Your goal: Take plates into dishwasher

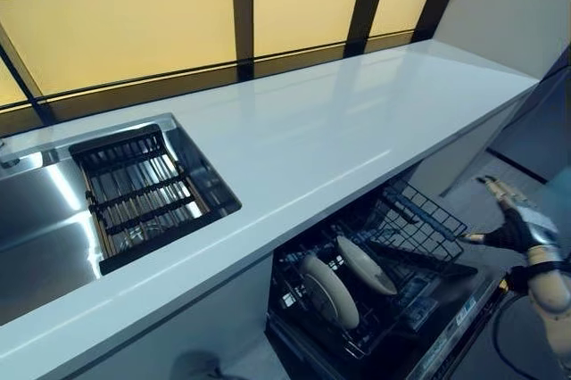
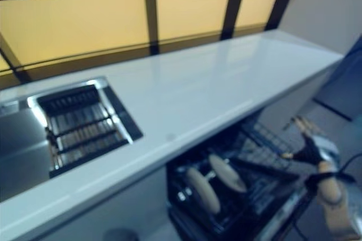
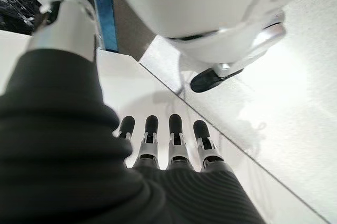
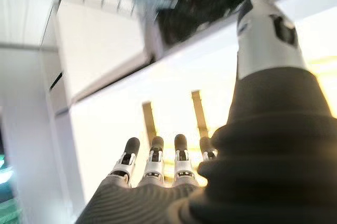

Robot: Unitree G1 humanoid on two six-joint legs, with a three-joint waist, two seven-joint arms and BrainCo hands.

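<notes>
Two white plates (image 1: 328, 289) (image 1: 366, 265) stand on edge in the black wire rack (image 1: 419, 219) of the pulled-out dishwasher under the counter. To the right of the rack my right hand (image 1: 517, 224) hangs in the air with straight fingers (image 4: 154, 156) and holds nothing. In the head views my left hand does not show. Its own wrist view has it hanging low with straight fingers (image 3: 176, 132) and nothing in it.
A long white counter (image 1: 339, 130) runs above the dishwasher. At its left end a steel sink (image 1: 53, 219) holds a dark slatted drain rack (image 1: 138, 193). Yellow window panes with dark bars rise behind the counter. A grey wall stands at the far right.
</notes>
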